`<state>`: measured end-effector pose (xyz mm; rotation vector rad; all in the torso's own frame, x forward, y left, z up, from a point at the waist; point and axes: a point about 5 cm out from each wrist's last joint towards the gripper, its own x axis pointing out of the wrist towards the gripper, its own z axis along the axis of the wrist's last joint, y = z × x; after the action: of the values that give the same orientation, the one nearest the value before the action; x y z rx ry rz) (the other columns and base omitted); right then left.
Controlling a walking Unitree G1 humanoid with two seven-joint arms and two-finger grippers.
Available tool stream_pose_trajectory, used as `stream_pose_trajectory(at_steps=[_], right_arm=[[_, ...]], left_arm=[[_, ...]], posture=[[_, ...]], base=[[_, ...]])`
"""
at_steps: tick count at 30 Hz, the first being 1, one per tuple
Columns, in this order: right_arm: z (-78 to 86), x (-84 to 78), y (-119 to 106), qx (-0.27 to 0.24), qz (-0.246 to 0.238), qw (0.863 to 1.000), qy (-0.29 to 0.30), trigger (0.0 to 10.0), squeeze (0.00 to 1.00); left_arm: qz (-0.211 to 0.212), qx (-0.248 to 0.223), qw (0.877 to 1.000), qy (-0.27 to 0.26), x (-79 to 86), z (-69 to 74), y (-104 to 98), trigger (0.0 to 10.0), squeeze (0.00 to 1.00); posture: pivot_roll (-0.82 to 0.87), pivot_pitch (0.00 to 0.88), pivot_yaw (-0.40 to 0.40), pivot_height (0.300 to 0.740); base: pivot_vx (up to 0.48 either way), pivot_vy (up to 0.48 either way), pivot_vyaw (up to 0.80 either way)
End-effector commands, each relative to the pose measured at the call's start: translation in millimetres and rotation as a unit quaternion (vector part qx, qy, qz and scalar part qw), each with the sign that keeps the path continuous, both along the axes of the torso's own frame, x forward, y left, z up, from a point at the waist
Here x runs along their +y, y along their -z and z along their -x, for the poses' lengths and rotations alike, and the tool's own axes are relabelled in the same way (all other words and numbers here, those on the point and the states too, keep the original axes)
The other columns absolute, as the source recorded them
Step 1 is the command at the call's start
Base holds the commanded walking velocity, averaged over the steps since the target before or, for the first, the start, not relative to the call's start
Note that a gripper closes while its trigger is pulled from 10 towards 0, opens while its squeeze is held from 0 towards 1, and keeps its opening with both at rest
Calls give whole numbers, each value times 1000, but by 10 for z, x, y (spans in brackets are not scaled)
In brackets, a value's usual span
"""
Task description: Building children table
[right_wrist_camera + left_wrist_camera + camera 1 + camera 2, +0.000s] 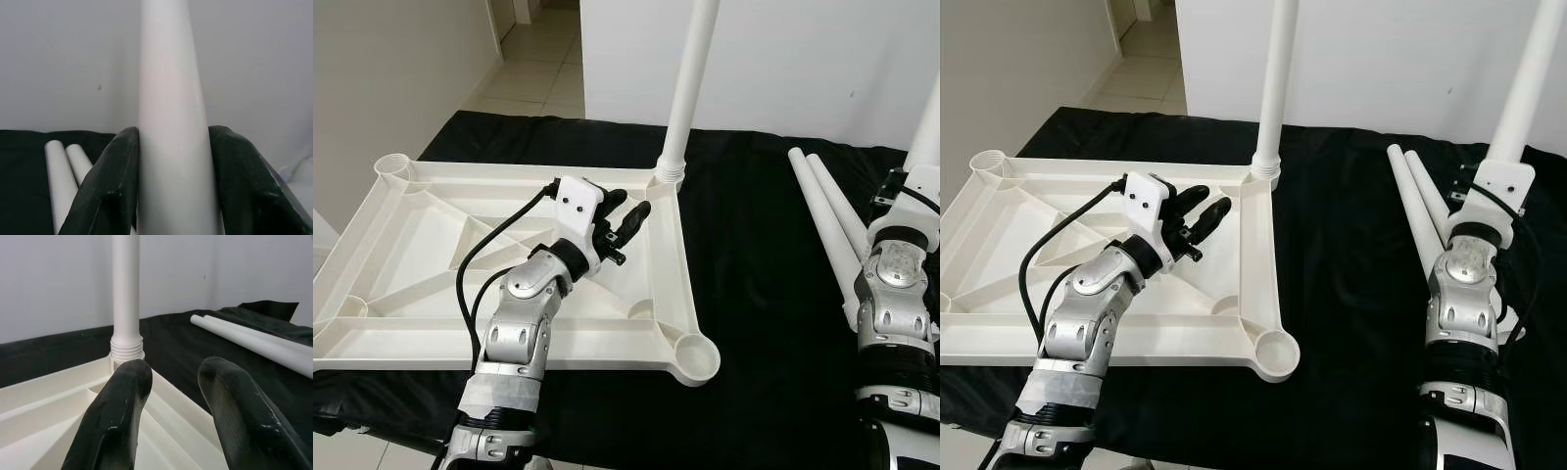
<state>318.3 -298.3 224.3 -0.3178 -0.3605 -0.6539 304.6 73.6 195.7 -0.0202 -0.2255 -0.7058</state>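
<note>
Right gripper [171,186] is clamping an upright white table leg [1526,88], its top cut off. Left gripper [171,396], fingers apart, is hovering over the inverted white tabletop [372,245], near the screwed-in corner leg [690,88]. Two spare legs [1415,201] are lying beside the tabletop on black cloth [754,264].

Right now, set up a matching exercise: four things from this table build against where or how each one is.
Things:
1. tabletop
2. screwed-in leg
3. spare legs
4. held leg

States:
A. clamped in the right pincer
B. lying side by side on the black cloth
C. upside down under the open left pincer
D. upright in a corner socket

Pairs: 1-C, 2-D, 3-B, 4-A
</note>
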Motion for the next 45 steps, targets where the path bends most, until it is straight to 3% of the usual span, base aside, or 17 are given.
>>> stream_pose_trajectory(at_steps=[1, 7, 12, 21, 30, 34, 37, 38, 39, 42, 44, 45], right_arm=[[49, -69, -57, -22, 20, 999, 30, 10000, 0], [157, -256, -92, -24, 65, 992, 108, 10000, 0], [254, -433, -63, -20, 62, 983, 169, 10000, 0], [336, -540, 60, -4, 69, 973, 222, 10000, 0], [443, -683, 309, -1, -3, 965, 261, 10000, 0], [444, -684, 341, -3, -16, 965, 261, 10000, 0], [415, -651, 456, -8, -81, 968, 236, 10000, 0], [415, -651, 456, -8, -81, 968, 236, 10000, 0], [338, -550, 519, -16, -123, 974, 190, 10000, 0], [278, -474, 547, -17, -145, 976, 160, 10000, 0], [102, -227, 573, -13, -188, 980, 58, 10000, 0], [102, -227, 573, -13, -188, 980, 58, 10000, 0]], left_arm=[[8, 8, 999, -37, 16, 3, -5, 10000, 0], [6, 12, 999, -33, 11, 20, -5, 10000, 0], [4, 16, 999, -29, 5, 24, 1, 10000, 0], [5, 22, 999, -26, -4, 44, 5, 10000, 0], [-1, 31, 999, -16, -10, 74, 26, 10000, 0], [-2, 31, 999, -12, -14, 82, 22, 10000, 0], [-4, 32, 999, -11, -15, 86, 13, 10000, 0], [-4, 32, 999, -11, -15, 86, 13, 10000, 0], [-4, 33, 999, -10, -15, 91, 8, 10000, 0], [-5, 33, 999, -9, -16, 93, 7, 10000, 0], [-3, 32, 999, -9, -32, 96, 1, 10000, 0], [-3, 32, 999, -9, -32, 96, 1, 10000, 0]], posture=[[-12, 83, 38, 740], [-11, 86, 47, 740], [-15, 87, 53, 740], [-18, 86, 64, 740], [-10, 88, 92, 740], [-7, 87, 95, 740], [5, 83, 101, 740], [5, 83, 101, 740], [5, 79, 101, 740], [5, 79, 101, 740], [8, 78, 93, 740], [8, 78, 93, 740]], base=[[0, 0, 0], [0, 0, 0], [0, 0, 0], [0, 0, 0], [0, 0, 0], [0, 0, 0], [0, 0, 0], [0, 0, 0], [0, 0, 0], [0, 0, 0], [0, 0, 0], [0, 0, 0]])
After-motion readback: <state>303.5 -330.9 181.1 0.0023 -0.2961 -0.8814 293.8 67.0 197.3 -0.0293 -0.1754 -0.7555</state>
